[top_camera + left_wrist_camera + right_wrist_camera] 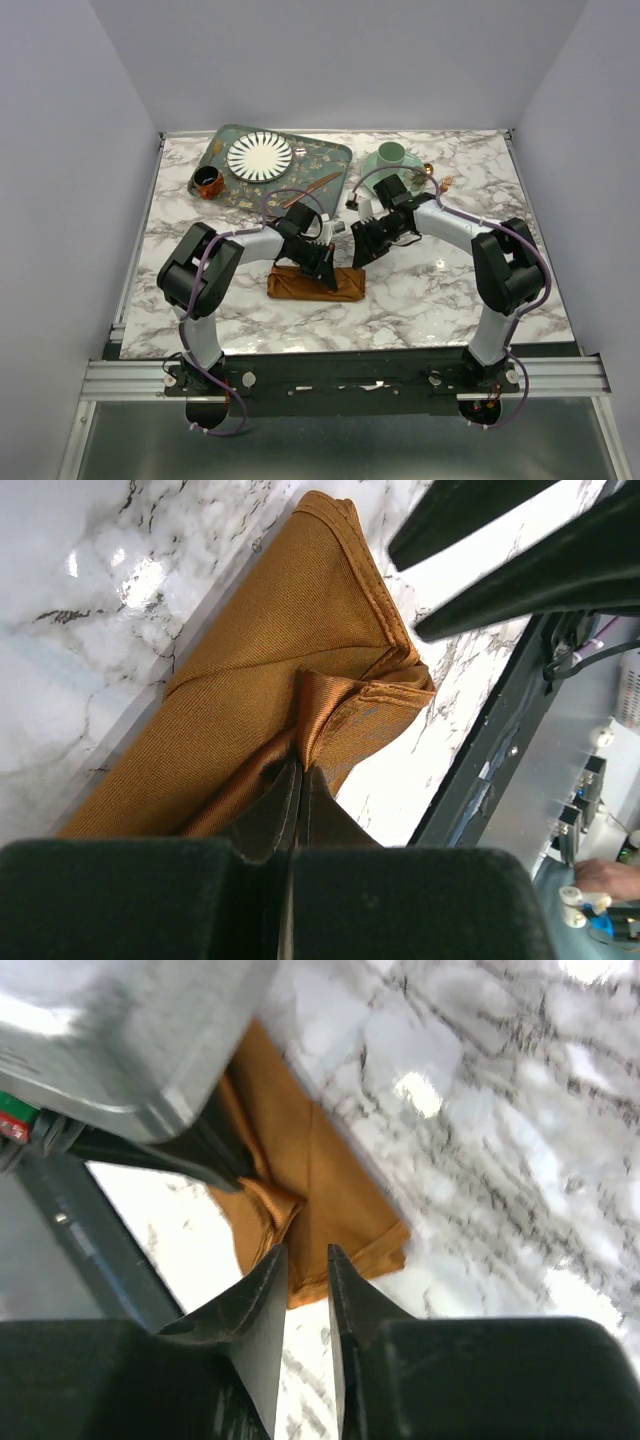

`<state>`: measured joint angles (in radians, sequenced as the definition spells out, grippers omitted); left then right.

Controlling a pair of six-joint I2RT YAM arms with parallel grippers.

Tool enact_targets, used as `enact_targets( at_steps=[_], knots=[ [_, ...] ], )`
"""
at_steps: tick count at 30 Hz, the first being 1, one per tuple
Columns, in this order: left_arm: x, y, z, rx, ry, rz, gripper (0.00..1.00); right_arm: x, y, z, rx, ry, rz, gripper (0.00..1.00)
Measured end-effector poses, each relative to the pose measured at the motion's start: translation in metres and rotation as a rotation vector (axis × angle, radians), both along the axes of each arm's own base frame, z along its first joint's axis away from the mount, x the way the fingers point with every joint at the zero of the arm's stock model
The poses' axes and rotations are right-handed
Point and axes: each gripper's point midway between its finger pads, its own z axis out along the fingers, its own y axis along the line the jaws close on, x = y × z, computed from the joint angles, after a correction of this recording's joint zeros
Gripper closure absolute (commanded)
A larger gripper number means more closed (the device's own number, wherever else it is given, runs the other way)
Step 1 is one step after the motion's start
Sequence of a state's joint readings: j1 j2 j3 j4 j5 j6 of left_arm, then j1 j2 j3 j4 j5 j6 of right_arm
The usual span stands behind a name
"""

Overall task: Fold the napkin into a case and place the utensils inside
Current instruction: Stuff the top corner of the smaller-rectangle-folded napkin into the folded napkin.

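One soft, limp napkin (pixel 260 650), left claw (pixel 298 772) pinched shut on its loose flap, right claw (pixel 305 1260) slightly parted and empty.

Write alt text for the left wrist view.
The left gripper pinches a raised fold of the rust-orange napkin, its jaws shut on the cloth. The napkin lies folded into a long strip on the marble table, whose edge runs down the right side.
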<state>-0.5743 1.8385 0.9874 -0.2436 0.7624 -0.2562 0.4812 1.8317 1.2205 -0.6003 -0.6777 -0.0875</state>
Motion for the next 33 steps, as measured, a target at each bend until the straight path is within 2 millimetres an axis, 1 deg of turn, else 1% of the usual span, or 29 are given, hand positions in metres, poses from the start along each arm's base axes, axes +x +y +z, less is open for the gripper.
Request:
enact_targets(
  at_steps=[3, 8, 11, 13, 17, 23, 25, 28, 30, 33],
  knots=[
    [0.002, 0.001, 0.0, -0.012, 0.024, 0.008, 1.0, 0.002, 0.004, -0.006, -0.021, -0.055, 0.024, 0.74],
    [0.002, 0.002, -0.001, -0.028, 0.057, 0.015, 1.0, -0.011, 0.007, -0.027, -0.085, -0.095, 0.066, 0.75],
    [0.0, 0.003, -0.001, -0.031, 0.076, 0.016, 1.0, -0.008, 0.008, -0.031, -0.104, -0.147, 0.073, 0.74],
    [0.0, 0.003, -0.001, -0.034, 0.083, 0.018, 1.0, -0.008, 0.008, -0.032, -0.111, -0.173, 0.077, 0.71],
    [0.001, 0.003, -0.001, -0.039, 0.099, 0.022, 1.0, -0.008, 0.01, -0.033, -0.128, -0.203, 0.078, 0.69],
    [0.001, 0.002, -0.001, -0.04, 0.11, 0.024, 1.0, -0.012, 0.01, -0.031, -0.136, -0.228, 0.082, 0.7],
    [0.001, 0.002, -0.001, -0.041, 0.114, 0.026, 1.0, -0.014, 0.008, -0.028, -0.132, -0.239, 0.081, 0.71],
    [0.001, 0.003, -0.001, -0.045, 0.122, 0.027, 1.0, -0.018, 0.005, -0.018, -0.115, -0.272, 0.074, 0.72],
    [0.001, 0.003, -0.001, -0.048, 0.127, 0.028, 1.0, -0.016, 0.006, -0.012, -0.099, -0.297, 0.072, 0.74],
    [0.001, 0.003, -0.002, -0.051, 0.133, 0.029, 1.0, -0.013, 0.008, -0.009, -0.086, -0.315, 0.068, 0.76]
  ],
)
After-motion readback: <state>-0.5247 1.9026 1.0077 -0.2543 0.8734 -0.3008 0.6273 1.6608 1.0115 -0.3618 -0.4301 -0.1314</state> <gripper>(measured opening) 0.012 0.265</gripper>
